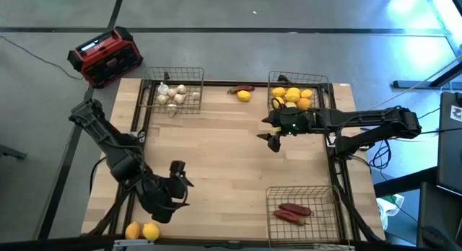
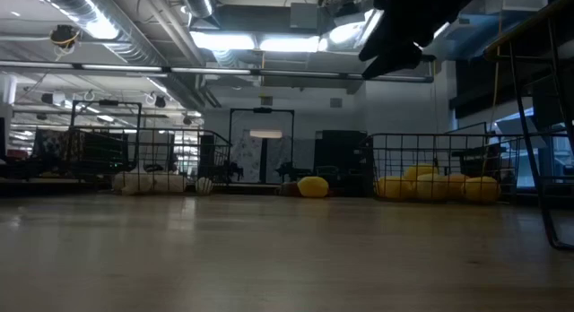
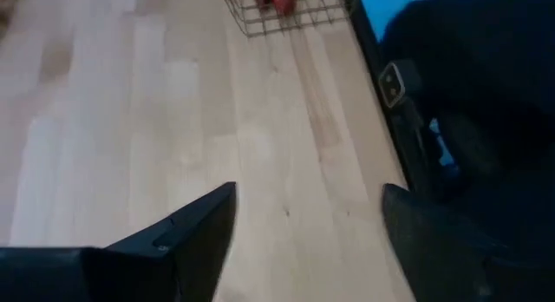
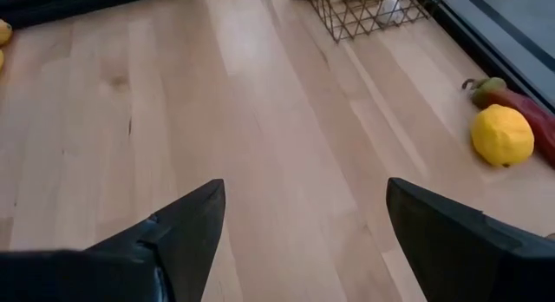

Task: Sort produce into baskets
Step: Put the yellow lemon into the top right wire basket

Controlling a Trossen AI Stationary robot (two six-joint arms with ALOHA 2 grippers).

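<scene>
Three wire baskets stand on the wooden table. The far left one (image 1: 173, 92) holds whitish bulbs (image 1: 172, 96), the far right one (image 1: 297, 92) yellow fruits (image 1: 294, 97), and the near right one (image 1: 302, 208) red peppers (image 1: 294, 212). A loose yellow fruit (image 1: 244, 96) and a red pepper (image 1: 242, 88) lie between the far baskets; both show in the right wrist view (image 4: 503, 135) (image 4: 525, 111). An orange fruit (image 1: 132, 231) and a yellow fruit (image 1: 151, 231) lie at the near left edge. My left gripper (image 1: 180, 177) (image 3: 308, 198) is open and empty above bare table. My right gripper (image 1: 267, 133) (image 4: 303, 189) is open and empty beside the fruit basket.
A red and black box (image 1: 106, 56) sits on the floor beyond the table's far left corner. Bare wood (image 1: 224, 157) lies between the grippers. In the low view a dark gripper (image 2: 395, 43) hangs high above the table.
</scene>
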